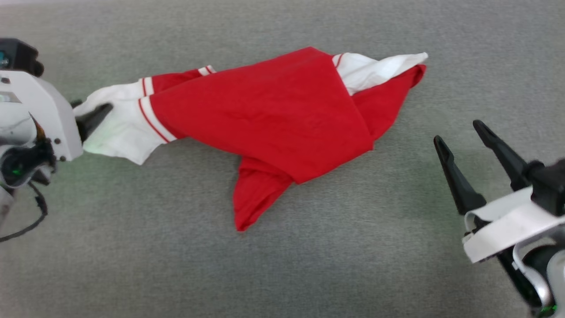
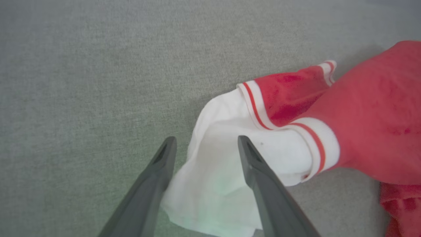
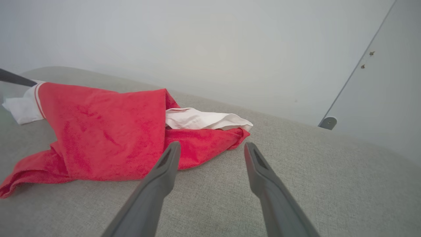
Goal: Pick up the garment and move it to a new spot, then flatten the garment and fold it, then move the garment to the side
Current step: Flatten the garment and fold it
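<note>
Head view: the garment (image 1: 265, 110) lies crumpled across the middle of the frame on a grey fabric surface (image 1: 309, 265). Its red body is folded over itself, and one red corner trails toward the lower centre. A white sleeve (image 1: 123, 132) with red-striped trim sticks out at the left. A second white sleeve (image 1: 379, 70) lies bunched at the upper right, with red cloth beneath it.

The left pincer (image 1: 92, 108) is at the left edge of the frame, its dark fingers over the end of the left white sleeve. In the left wrist view the two fingers stand well apart. The sleeve spreads flat between them, with its edge running under the right-hand finger (image 2: 263, 184). The jaws are open and the cloth is not pinched.

The right pincer (image 1: 459, 132) sits at the lower right of the head view, apart from the garment. Its fingers are spread and it holds nothing. In the right wrist view it points toward the bunched end of the garment, with red cloth seen between its tips and a pale wall (image 3: 210, 49) behind.
</note>
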`<state>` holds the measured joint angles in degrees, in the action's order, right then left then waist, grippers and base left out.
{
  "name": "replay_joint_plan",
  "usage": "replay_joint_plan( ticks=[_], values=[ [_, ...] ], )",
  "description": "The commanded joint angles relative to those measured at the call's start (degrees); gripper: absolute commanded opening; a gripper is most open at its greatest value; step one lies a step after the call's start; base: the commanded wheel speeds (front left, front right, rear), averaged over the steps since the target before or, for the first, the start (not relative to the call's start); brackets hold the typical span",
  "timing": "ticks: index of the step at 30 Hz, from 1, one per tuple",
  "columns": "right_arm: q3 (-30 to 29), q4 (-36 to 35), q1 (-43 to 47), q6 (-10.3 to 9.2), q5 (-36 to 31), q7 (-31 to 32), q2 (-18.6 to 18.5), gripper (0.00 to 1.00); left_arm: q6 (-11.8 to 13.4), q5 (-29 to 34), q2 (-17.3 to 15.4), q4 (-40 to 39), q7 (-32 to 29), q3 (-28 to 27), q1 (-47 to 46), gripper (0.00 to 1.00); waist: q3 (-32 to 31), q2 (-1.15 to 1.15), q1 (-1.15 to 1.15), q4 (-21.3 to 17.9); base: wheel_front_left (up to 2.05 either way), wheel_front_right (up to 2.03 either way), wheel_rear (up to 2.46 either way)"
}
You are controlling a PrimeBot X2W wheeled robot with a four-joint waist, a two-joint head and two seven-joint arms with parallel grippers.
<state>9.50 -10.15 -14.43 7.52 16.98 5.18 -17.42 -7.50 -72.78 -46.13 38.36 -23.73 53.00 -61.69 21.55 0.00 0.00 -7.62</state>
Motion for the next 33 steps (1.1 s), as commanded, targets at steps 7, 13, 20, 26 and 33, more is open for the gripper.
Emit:
replay_joint_plan(
  ticks=[7,13,20,26,33],
  values=[
    [5.77,4.53,-8.29,-0.06,4.43,9.81,-10.37,1.0,0.25,3.64,2.92,-5.46,23.47,-3.02,6.75,1.0,-1.02,0.0,0.0,5.62,0.0,0.0,0.0],
    [12.54,8.87,-18.0,-0.06,13.16,18.37,-20.16,1.0,6.47,9.14,6.73,-14.05,38.34,-5.33,15.02,1.0,-0.32,0.0,0.0,10.52,0.0,0.0,0.0],
    [18.92,13.23,-28.33,-0.06,18.79,23.1,-28.26,1.0,13.67,22.69,13.69,-27.61,38.79,-17.71,27.63,1.0,1.77,0.0,0.0,15.04,0.0,0.0,0.0],
    [29.84,17.29,-38.34,-0.06,21.97,26.07,-33.91,1.0,11.07,35.01,20.9,-33.08,38.81,-26.69,37.9,1.0,3.66,0.0,0.0,17.93,0.0,0.0,0.0],
    [46.45,20.17,-49.67,-0.06,25.35,28.78,-37.64,1.0,3.93,40.59,26.77,-31.87,38.83,-33.68,40.71,1.0,5.47,0.0,0.0,19.54,0.0,0.0,0.0]
  ],
)
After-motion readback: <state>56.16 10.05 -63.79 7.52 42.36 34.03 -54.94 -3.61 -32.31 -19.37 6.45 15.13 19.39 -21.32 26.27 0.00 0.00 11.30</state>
